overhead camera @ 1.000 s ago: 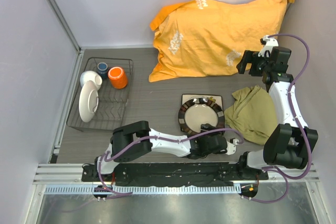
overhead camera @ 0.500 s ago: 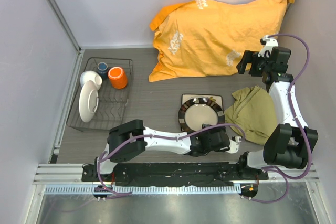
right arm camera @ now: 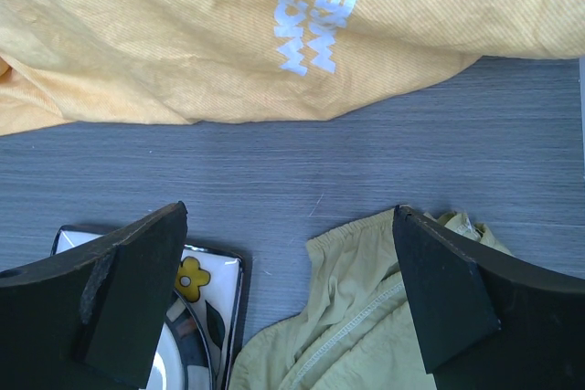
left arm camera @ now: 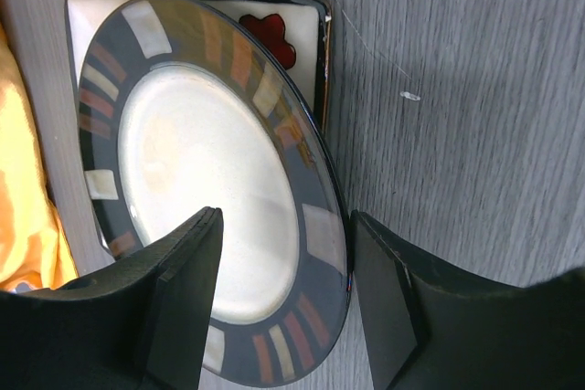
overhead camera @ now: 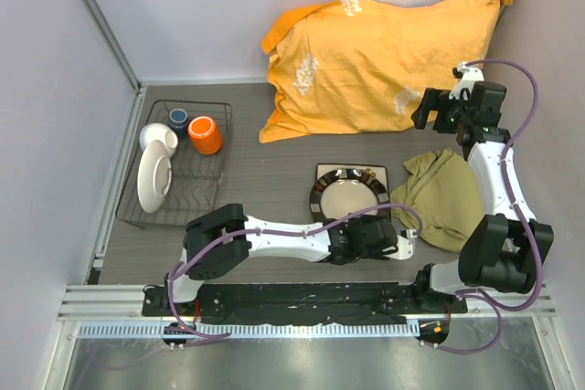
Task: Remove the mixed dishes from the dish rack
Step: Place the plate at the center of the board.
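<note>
The round dark-rimmed plate [overhead camera: 349,198] lies on the square flowered plate [overhead camera: 322,175] at the table's centre. My left gripper [overhead camera: 358,226] is open, and the round plate's near rim [left arm camera: 302,317] sits between its fingers. The square plate's red-flower corner [left arm camera: 274,34] shows beyond. The dark wire dish rack [overhead camera: 196,203] at the left holds a white bowl on edge [overhead camera: 154,180], another white dish [overhead camera: 157,137], the orange mug [overhead camera: 206,134] and the dark blue cup [overhead camera: 178,118]. My right gripper [overhead camera: 430,109] is open and empty, raised at the back right.
An orange pillow [overhead camera: 375,57] fills the back. A green cloth [overhead camera: 439,194] lies right of the plates, under my right gripper [right arm camera: 292,308]. The enclosure walls are close on the left and right.
My left wrist has barely moved, and the round plate's rim sits between its fingers. The right arm has not moved.
</note>
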Controlling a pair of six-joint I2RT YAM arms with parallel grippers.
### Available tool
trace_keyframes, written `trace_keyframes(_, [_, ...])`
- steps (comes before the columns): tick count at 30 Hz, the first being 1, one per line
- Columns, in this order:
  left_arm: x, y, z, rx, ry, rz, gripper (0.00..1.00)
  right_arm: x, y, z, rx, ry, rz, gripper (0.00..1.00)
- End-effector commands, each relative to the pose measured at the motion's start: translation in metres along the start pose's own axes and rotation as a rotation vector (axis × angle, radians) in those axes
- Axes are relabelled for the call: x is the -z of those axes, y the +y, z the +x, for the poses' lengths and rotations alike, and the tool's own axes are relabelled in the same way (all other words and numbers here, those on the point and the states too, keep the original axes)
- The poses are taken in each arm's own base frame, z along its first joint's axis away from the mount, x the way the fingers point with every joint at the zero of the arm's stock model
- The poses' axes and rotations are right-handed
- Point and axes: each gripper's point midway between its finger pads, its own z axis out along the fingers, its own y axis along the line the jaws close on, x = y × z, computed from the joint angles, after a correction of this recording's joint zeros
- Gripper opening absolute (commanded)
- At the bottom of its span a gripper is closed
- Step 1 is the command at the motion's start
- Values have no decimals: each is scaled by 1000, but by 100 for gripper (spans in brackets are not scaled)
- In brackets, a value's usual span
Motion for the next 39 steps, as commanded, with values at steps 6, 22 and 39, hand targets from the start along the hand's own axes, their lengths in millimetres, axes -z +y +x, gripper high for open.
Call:
trace_keyframes(6, [15,33,-29,65,-82,-50,61,2,1,-13,23,-36,-11,100])
trace_keyframes(22, [7,33,-28,62,-69,-52,60,0,2,-10,22,-29,-15,100])
trace_keyframes(39, [-4,27,-19,59,-49,-35,59,0,1,-10,21,-27,-14,100])
